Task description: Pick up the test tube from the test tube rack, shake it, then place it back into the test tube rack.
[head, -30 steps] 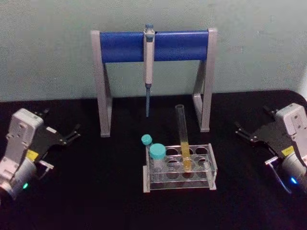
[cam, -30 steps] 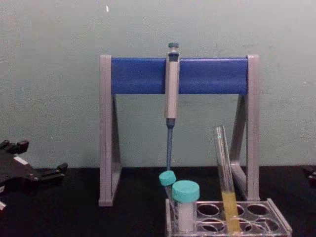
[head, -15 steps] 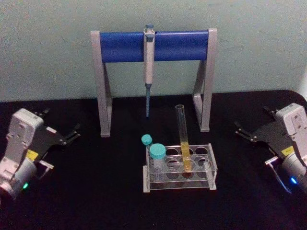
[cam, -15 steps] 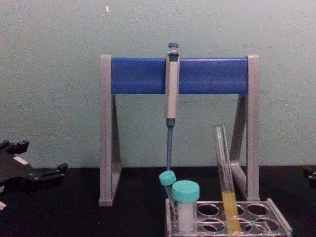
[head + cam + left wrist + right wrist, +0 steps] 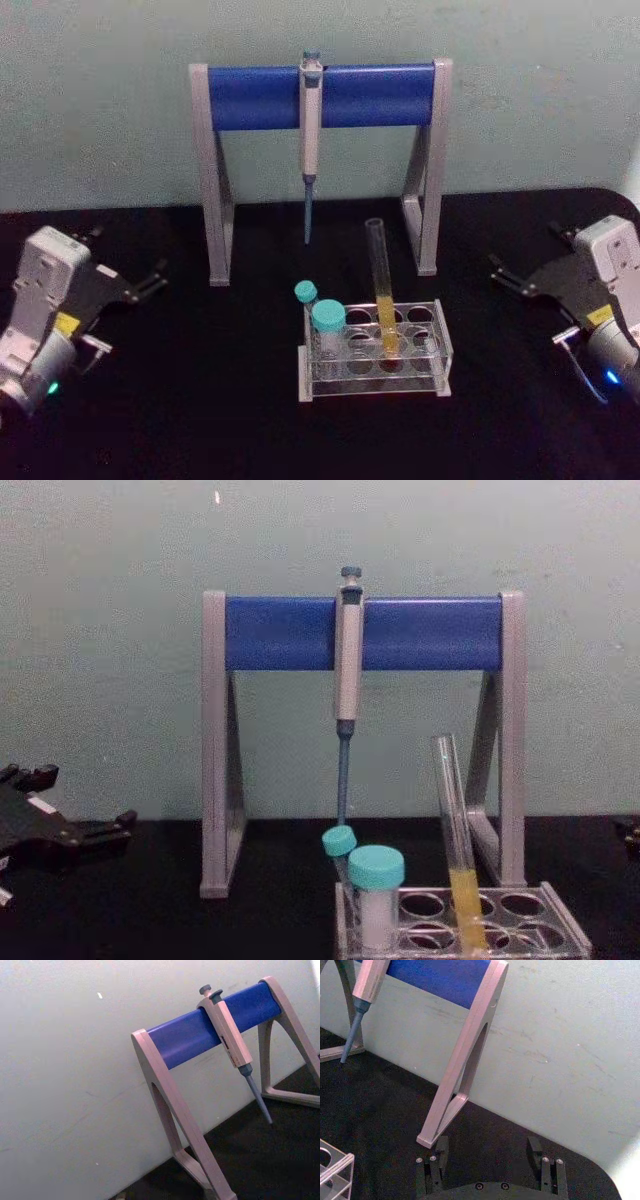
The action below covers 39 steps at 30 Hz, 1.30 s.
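While test tube [image 5: 379, 270] leans in rack [image 5: 441, 366], left gripper [image 5: 157, 279] spread, wrist view showing right gripper [image 5: 487, 1146] spread

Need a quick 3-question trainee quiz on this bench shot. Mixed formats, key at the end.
1. True or false: the test tube stands in the test tube rack, while the left end effector and right end effector sit open at the sides of the table, clear of it.
2. What hangs from the blue bar of the pipette stand? A. pipette B. syringe C. thermometer
3. How many teal-capped containers sit in the rack?
Key: 1 true; 2 A; 3 two, the teal-capped vial and the slim teal-capped tube.
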Each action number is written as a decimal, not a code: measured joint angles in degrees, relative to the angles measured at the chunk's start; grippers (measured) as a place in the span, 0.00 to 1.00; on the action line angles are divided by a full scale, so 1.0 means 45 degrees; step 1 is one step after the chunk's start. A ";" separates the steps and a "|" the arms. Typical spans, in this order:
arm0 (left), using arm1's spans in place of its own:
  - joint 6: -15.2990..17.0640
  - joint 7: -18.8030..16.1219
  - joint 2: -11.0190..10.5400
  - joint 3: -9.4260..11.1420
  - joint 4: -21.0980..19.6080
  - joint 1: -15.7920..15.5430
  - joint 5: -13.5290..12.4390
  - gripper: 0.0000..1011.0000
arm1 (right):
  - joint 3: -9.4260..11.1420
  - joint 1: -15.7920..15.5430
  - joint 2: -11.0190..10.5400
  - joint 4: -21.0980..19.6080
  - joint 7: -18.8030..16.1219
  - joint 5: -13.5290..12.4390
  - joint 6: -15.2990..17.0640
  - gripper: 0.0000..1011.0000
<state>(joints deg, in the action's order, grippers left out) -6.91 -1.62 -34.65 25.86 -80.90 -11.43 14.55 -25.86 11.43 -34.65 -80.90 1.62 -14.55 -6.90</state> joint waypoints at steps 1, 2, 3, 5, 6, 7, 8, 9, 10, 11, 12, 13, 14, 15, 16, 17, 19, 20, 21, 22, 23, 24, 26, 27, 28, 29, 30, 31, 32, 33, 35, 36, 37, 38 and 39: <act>0.0000 0.0000 0.0000 0.0000 0.0000 0.0000 0.0000 0.99 | 0.0000 0.0000 0.0000 0.0000 0.0001 0.0000 0.0000 0.99; 0.0000 0.0000 0.0000 0.0000 0.0001 0.0000 0.0000 0.99 | 0.0000 0.0000 0.0001 0.0000 0.0000 0.0000 -0.0001 0.99; 0.0000 0.0000 0.0000 0.0000 0.0000 0.0000 0.0000 0.99 | 0.0000 0.0000 0.0000 0.0000 0.0000 0.0000 0.0000 0.99; 0.0000 0.0000 0.0000 0.0000 0.0000 0.0000 -0.0001 0.99 | 0.0036 -0.0024 0.0010 -0.0014 -0.0008 0.0084 -0.0054 0.99; 0.0000 0.0000 0.0000 0.0000 0.0001 0.0000 0.0000 0.99 | 0.0049 -0.0043 0.0013 -0.0032 -0.0014 0.0136 -0.0102 0.99; 0.0000 0.0000 0.0000 0.0000 0.0000 0.0000 0.0000 0.99 | 0.0067 -0.0063 0.0018 -0.0060 -0.0022 0.0177 -0.0151 0.99; 0.0000 0.0000 0.0000 0.0000 0.0000 0.0000 0.0000 0.99 | 0.0117 -0.0103 0.0026 -0.0117 -0.0075 0.0241 -0.0280 0.99; 0.0000 0.0000 0.0000 0.0000 0.0001 0.0000 0.0000 0.99 | 0.0140 -0.0118 0.0030 -0.0141 -0.0109 0.0259 -0.0336 0.99; 0.0000 0.0000 0.0000 0.0000 0.0000 0.0000 0.0000 0.99 | 0.0158 -0.0130 0.0033 -0.0166 -0.0143 0.0271 -0.0380 0.99; 0.0000 0.0000 0.0000 0.0000 0.0000 0.0000 0.0000 0.99 | 0.0205 -0.0157 0.0038 -0.0233 -0.0269 0.0279 -0.0480 0.99; 0.0000 0.0000 0.0000 0.0000 0.0001 0.0000 0.0000 0.99 | 0.0224 -0.0165 0.0041 -0.0260 -0.0357 0.0272 -0.0533 0.99; 0.0000 0.0000 0.0000 0.0000 0.0000 0.0000 0.0000 0.99 | 0.0266 -0.0173 0.0056 -0.0310 -0.0540 0.0230 -0.0627 0.99; 0.0000 0.0000 0.0000 0.0000 0.0000 0.0000 0.0000 0.99 | 0.0278 -0.0175 0.0071 -0.0332 -0.0648 0.0188 -0.0678 0.99; 0.0000 0.0000 0.0000 0.0000 0.0000 0.0000 -0.0001 0.99 | 0.0292 -0.0175 0.0087 -0.0352 -0.0764 0.0142 -0.0731 0.99; 0.0000 0.0000 0.0000 0.0000 0.0001 0.0000 -0.0001 0.99 | 0.0306 -0.0175 0.0103 -0.0373 -0.0874 0.0090 -0.0782 0.99; 0.0000 0.0000 0.0000 0.0000 0.0000 0.0000 0.0000 0.99 | 0.0331 -0.0175 0.0138 -0.0420 -0.1124 -0.0044 -0.0891 0.99; 0.0000 0.0000 0.0000 0.0000 0.0001 0.0000 -0.0001 0.99 | 0.0357 -0.0166 0.0201 -0.0510 -0.1527 -0.0239 -0.1065 0.99; 0.0000 0.0000 0.0000 0.0000 0.0000 0.0000 0.0000 0.99 | 0.0364 -0.0164 0.0219 -0.0547 -0.1652 -0.0299 -0.1121 0.99; 0.0000 0.0000 0.0000 0.0000 0.0001 0.0000 0.0000 0.99 | 0.0372 -0.0163 0.0237 -0.0586 -0.1780 -0.0352 -0.1174 0.99; 0.0000 0.0000 0.0000 0.0000 0.0001 0.0000 0.0000 0.99 | 0.0376 -0.0159 0.0251 -0.0618 -0.1871 -0.0394 -0.1217 0.99; 0.0000 0.0000 0.0000 0.0000 0.0000 0.0000 0.0000 0.99 | 0.0378 -0.0155 0.0272 -0.0666 -0.2029 -0.0458 -0.1306 0.99; 0.0000 0.0000 0.0000 0.0000 0.0000 0.0000 0.0000 0.99 | 0.0382 -0.0146 0.0306 -0.0727 -0.2303 -0.0563 -0.1453 0.99; 0.0000 0.0000 0.0000 0.0000 0.0000 0.0000 0.0000 0.99 | 0.0382 -0.0130 0.0343 -0.0775 -0.2552 -0.0667 -0.1588 0.99; 0.0000 0.0000 0.0000 0.0000 0.0001 0.0000 0.0000 0.99 | 0.0376 -0.0112 0.0383 -0.0824 -0.2858 -0.0803 -0.1741 0.99; 0.0000 0.0000 0.0000 0.0000 0.0000 0.0000 0.0000 0.99 | 0.0369 -0.0103 0.0405 -0.0843 -0.3001 -0.0875 -0.1803 0.99; 0.0000 0.0000 0.0000 0.0000 0.0001 0.0000 0.0000 0.99 | 0.0346 -0.0074 0.0450 -0.0874 -0.3327 -0.1002 -0.1912 0.99; 0.0000 0.0000 0.0000 0.0000 0.0001 0.0000 -0.0001 0.99 | 0.0346 -0.0074 0.0450 -0.0874 -0.3327 -0.1002 -0.1912 0.99; 0.0000 0.0000 0.0000 0.0000 0.0001 0.0000 -0.0001 0.99 | 0.0315 -0.0033 0.0499 -0.0894 -0.3648 -0.1140 -0.1985 0.99; 0.0000 0.0000 0.0000 0.0000 0.0001 0.0000 0.0000 0.99 | 0.0291 -0.0009 0.0524 -0.0899 -0.3802 -0.1196 -0.2005 0.99; 0.0000 0.0000 0.0000 0.0000 0.0000 0.0000 0.0000 0.99 | 0.0243 0.0046 0.0567 -0.0902 -0.4108 -0.1316 -0.2028 0.99; 0.0000 0.0000 0.0000 0.0000 0.0000 0.0000 0.0000 0.99 | 0.0192 0.0110 0.0610 -0.0902 -0.4379 -0.1393 -0.2028 0.99; 0.0000 0.0000 0.0000 0.0000 0.0000 0.0000 0.0000 0.99 | 0.0135 0.0188 0.0660 -0.0900 -0.4672 -0.1470 -0.1997 0.99; 0.0000 0.0000 0.0000 0.0000 0.0001 0.0000 0.0000 0.99 | 0.0115 0.0217 0.0681 -0.0896 -0.4766 -0.1489 -0.1982 0.99; 0.0000 0.0000 0.0000 0.0000 0.0001 0.0000 0.0000 0.99 | 0.0089 0.0253 0.0703 -0.0885 -0.4881 -0.1518 -0.1954 0.99; 0.0000 0.0000 0.0000 0.0000 0.0001 0.0000 -0.0001 0.99 | 0.0069 0.0288 0.0728 -0.0874 -0.4994 -0.1546 -0.1909 0.99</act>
<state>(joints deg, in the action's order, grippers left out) -6.91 -1.62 -34.65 25.86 -80.90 -11.43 14.55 -25.55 12.73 -31.37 -84.83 -20.85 -21.50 -15.49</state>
